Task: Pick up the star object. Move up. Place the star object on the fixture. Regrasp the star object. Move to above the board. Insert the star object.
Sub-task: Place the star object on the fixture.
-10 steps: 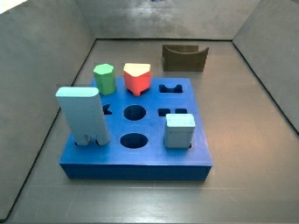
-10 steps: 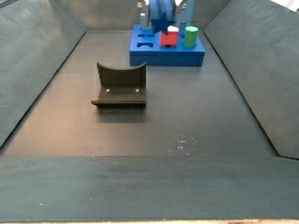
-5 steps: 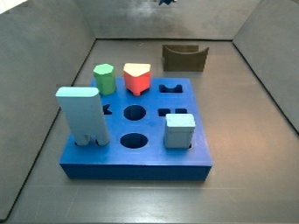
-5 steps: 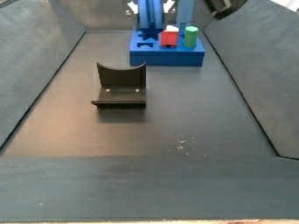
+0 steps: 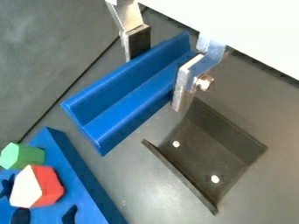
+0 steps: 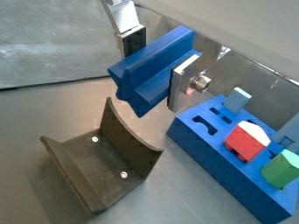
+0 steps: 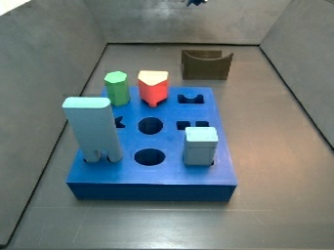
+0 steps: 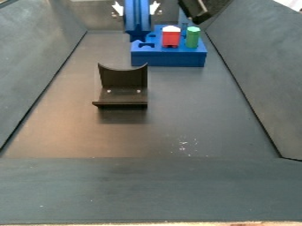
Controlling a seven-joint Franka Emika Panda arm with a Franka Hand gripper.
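My gripper (image 5: pixel 162 63) is shut on the star object (image 5: pixel 126 98), a dark-blue ridged prism held crosswise between the silver fingers. Both wrist views show it, with the gripper (image 6: pixel 158 63) and the star object (image 6: pixel 142 77) raised in the air. The fixture (image 5: pixel 205 154), a dark open holder, lies below and just beside it, and shows again in a wrist view (image 6: pixel 100 164). In a side view the star object (image 8: pixel 137 16) hangs high in front of the blue board (image 8: pixel 177 58), behind the fixture (image 8: pixel 120 86). Only its tip (image 7: pixel 196 3) shows in the other.
The board (image 7: pixel 170 182) carries a tall pale blue block (image 7: pixel 90 127), a small pale block (image 7: pixel 200 145), a green peg (image 7: pixel 116 88) and a red peg (image 7: pixel 154 87). The fixture (image 7: pixel 205 64) stands behind it. Grey walls enclose the floor.
The gripper with the star object has shifted sideways, leftward in the side view facing the fixture, away from over the board. It stays raised. Nothing else moved.
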